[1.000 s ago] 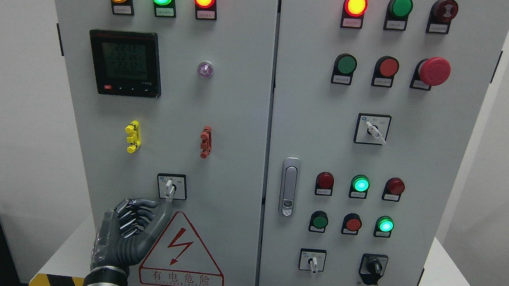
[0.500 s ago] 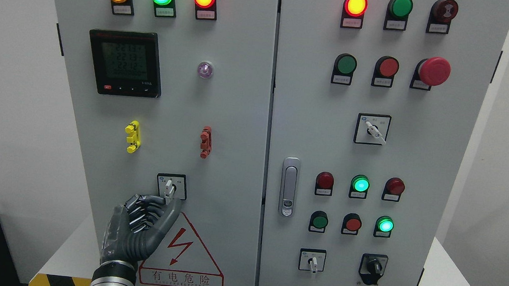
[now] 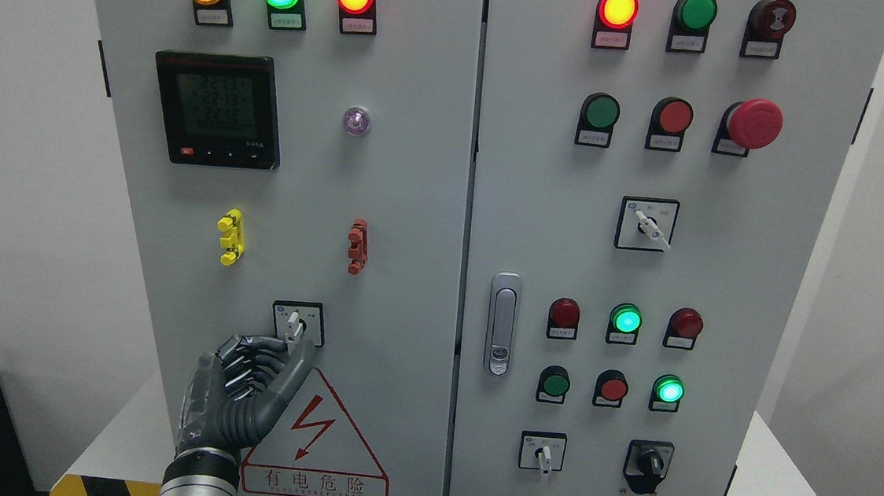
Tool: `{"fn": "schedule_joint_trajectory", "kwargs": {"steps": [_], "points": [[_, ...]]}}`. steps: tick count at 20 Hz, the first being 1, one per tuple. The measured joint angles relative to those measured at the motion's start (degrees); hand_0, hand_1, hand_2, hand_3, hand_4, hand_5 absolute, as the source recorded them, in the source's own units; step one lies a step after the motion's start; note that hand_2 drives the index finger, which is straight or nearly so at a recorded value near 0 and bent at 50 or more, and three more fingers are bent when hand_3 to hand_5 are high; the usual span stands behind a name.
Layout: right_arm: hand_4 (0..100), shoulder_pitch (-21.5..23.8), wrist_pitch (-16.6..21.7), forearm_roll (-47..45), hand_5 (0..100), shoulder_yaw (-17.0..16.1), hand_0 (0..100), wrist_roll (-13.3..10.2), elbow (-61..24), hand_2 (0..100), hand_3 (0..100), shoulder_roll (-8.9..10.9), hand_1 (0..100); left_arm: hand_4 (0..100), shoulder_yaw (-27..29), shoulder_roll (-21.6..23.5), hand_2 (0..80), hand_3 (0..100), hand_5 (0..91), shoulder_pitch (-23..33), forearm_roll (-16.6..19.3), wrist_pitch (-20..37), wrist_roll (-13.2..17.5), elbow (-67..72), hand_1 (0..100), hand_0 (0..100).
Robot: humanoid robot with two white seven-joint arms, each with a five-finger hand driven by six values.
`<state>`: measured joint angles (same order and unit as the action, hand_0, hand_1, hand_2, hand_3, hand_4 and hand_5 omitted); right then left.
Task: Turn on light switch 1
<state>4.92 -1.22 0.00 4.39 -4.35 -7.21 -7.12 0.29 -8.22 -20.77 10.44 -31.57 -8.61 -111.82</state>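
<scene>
A small rotary switch (image 3: 296, 323) with a white lever sits in a black-framed square on the left cabinet door, low and near the middle. Its lever points straight down. My left hand (image 3: 291, 344) comes up from the bottom edge just below it. The curled forefinger and the raised thumb (image 3: 306, 352) close on the lever's lower tip from either side. The remaining fingers (image 3: 247, 367) are folded in against the palm. The right hand is out of view.
A red warning triangle (image 3: 316, 439) lies just to the right of the hand, partly behind it. Yellow (image 3: 231, 236) and red (image 3: 358, 246) clips stick out above the switch. The right door carries a latch handle (image 3: 502, 324), lamps, push buttons and more rotary switches (image 3: 543, 451).
My left hand stayed at the switch lever's lower tip. In the last half second it barely shifted. The lever still points down.
</scene>
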Motion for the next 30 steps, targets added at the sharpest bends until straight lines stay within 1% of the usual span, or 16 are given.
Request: {"fn": "schedule_joint_trajectory", "kwargs": {"steps": [5,17,30], "points": [[0,0.0,0.0,0.0,0,0.0,0,0.0,0.0,0,0,0.0,0,82,-0.11,-0.09,53.3,76,77.9,-0.37,0.01,-0.95,-0.06,0.14,65,8],[0,0.0,0.0,0.0,0,0.0,0,0.0,0.0,0,0,0.0,0,83,-0.23,-0.23,54.4,76,78.4,-1.06,0.08,-1.14,-0.15,0.3,65,10],[0,0.0,-0.01,0.0,0,0.0,0,0.0,0.0,0,0,0.0,0,83,0.98,-0.28,55.6,78,79.1,-1.27,0.57,-1.55,-0.36,0.29,65,11]]}}
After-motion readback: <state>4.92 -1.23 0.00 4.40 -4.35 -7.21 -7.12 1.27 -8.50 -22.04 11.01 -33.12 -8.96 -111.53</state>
